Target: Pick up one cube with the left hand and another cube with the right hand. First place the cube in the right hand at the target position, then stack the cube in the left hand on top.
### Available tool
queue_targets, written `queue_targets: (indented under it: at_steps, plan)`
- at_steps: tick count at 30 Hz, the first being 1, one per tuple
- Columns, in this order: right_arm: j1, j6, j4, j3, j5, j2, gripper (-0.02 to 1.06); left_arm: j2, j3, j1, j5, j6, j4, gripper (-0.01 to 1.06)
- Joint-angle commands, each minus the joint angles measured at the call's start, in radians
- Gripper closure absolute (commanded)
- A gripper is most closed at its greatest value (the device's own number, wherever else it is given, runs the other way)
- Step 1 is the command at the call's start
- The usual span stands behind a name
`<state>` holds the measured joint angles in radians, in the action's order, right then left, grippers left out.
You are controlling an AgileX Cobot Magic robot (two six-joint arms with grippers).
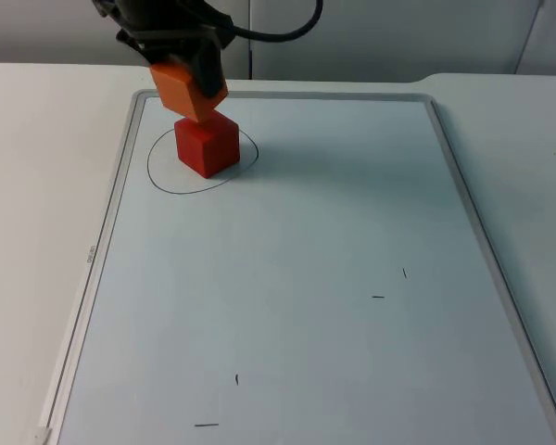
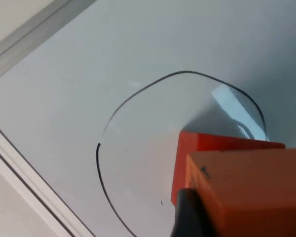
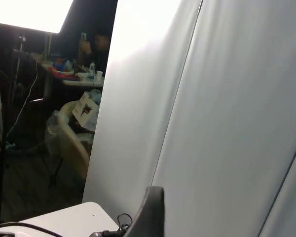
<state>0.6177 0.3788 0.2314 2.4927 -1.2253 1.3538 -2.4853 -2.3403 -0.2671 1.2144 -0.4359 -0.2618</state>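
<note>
Sitting inside the drawn circle [image 1: 158, 176] on the whiteboard [image 1: 287, 306]: red cube [image 1: 207, 145]. Hovering just above it, left gripper [image 1: 187, 69], jaws clamped on tilted orange cube [image 1: 189, 88]. Waiting off the board and facing the partition wall [image 3: 222, 113]: right gripper [image 3: 149, 213], finger spread impossible to tell.

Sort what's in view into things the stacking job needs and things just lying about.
Job: orange cube, held by the left pincer above the red cube; red cube inside the drawn circle.
Lying about: whiteboard, small pen marks.
</note>
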Motion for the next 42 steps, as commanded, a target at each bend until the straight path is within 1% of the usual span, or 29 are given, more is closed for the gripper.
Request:
queue_targets:
  at_steps: [1, 16, 19, 20, 22, 23, 24, 25, 26, 27, 29, 30, 37, 41, 42]
  plan:
    - [0.001, -0.005, -0.003, 0.000, 0.004, 0.000, 0.27, -0.005, -0.007, -0.008, 0.007, 0.015, -0.017, 1.05]
    - [0.001, -0.005, -0.021, 0.000, 0.004, 0.000, 0.27, -0.047, -0.007, -0.019, 0.007, 0.027, -0.012, 1.05]
    - [0.001, -0.005, -0.021, 0.000, 0.004, 0.000, 0.27, -0.047, -0.007, -0.019, 0.003, 0.027, -0.012, 1.04]
    - [0.001, -0.005, -0.021, 0.000, 0.004, 0.000, 0.27, -0.047, -0.007, -0.019, -0.004, 0.027, -0.014, 0.98]
    - [0.001, -0.005, -0.023, 0.000, 0.004, 0.000, 0.27, -0.047, -0.007, -0.019, -0.014, 0.027, -0.025, 0.83]
    - [0.001, -0.005, -0.023, 0.000, 0.004, 0.000, 0.27, -0.047, -0.007, -0.019, -0.014, 0.027, -0.025, 0.83]
    - [0.001, -0.005, -0.023, 0.000, 0.004, 0.000, 0.27, -0.047, -0.007, -0.019, -0.019, 0.027, -0.040, 0.66]
    - [0.001, -0.005, -0.023, 0.000, 0.004, 0.000, 0.27, -0.047, -0.007, -0.019, -0.024, 0.027, -0.045, 0.56]
    - [0.001, -0.005, -0.023, 0.000, 0.004, 0.000, 0.27, -0.047, -0.007, -0.019, -0.030, 0.027, -0.046, 0.35]
    - [0.001, -0.005, -0.023, 0.000, 0.004, 0.000, 0.27, -0.047, -0.007, -0.019, -0.030, 0.027, -0.046, 0.35]
    - [0.001, -0.005, -0.023, 0.000, 0.004, 0.000, 0.27, -0.047, -0.007, -0.019, -0.030, 0.027, -0.046, 0.05]
    - [0.001, -0.005, -0.023, 0.000, 0.004, 0.000, 0.27, -0.044, -0.009, -0.019, -0.030, 0.029, -0.046, 0.00]
    - [0.001, -0.005, -0.027, 0.000, 0.004, 0.000, 0.27, 0.018, -0.009, -0.019, -0.021, 0.029, -0.042, 0.00]
    - [0.001, -0.005, -0.027, 0.000, 0.004, 0.000, 0.27, 0.142, -0.009, -0.019, -0.012, 0.029, -0.044, 0.00]
    - [0.001, -0.005, -0.027, 0.000, 0.004, 0.000, 0.27, 0.142, -0.009, -0.019, -0.012, 0.029, -0.044, 0.00]
